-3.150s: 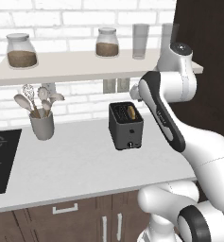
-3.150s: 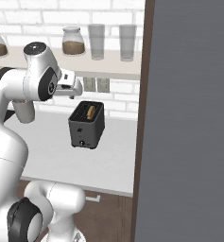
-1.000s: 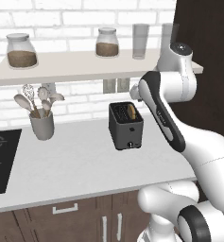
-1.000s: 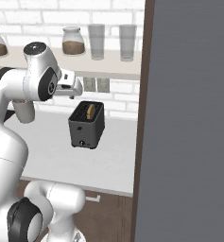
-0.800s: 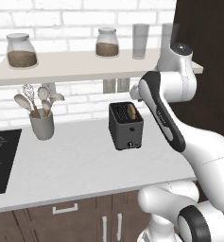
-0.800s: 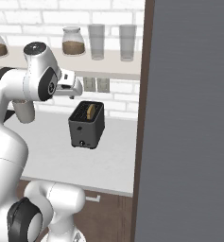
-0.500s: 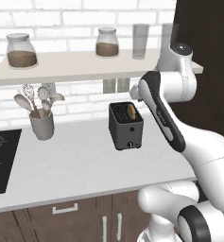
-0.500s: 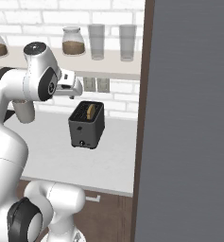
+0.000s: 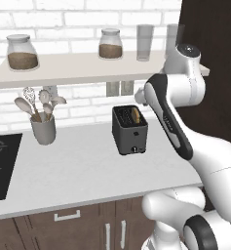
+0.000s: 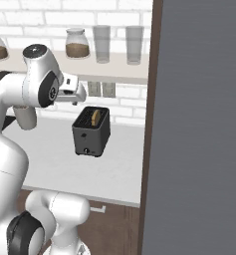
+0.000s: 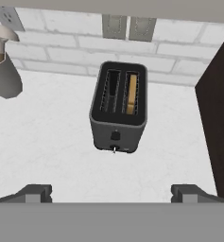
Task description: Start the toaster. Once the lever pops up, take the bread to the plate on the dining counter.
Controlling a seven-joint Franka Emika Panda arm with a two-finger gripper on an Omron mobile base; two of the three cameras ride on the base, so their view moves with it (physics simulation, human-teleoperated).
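Grey toaster (image 11: pixel 118 108) ahead, centred between jaws | bread (image 11: pixel 131 93) in right slot | jaws wide apart, empty

toaster (image 9: pixel 130 130) on worktop (image 9: pixel 83 168), bread (image 9: pixel 135 115) inside

Flat, even rendered light, bright white worktop (image 9: pixel 87 171) and brick wall (image 9: pixel 87 105) without glare, a soft shadow lay under the shelf (image 9: pixel 78 68), the toaster (image 11: pixel 118 113) was rendered dark yet legible, edges slightly soft and pixelated, no blur or visible edge distortion
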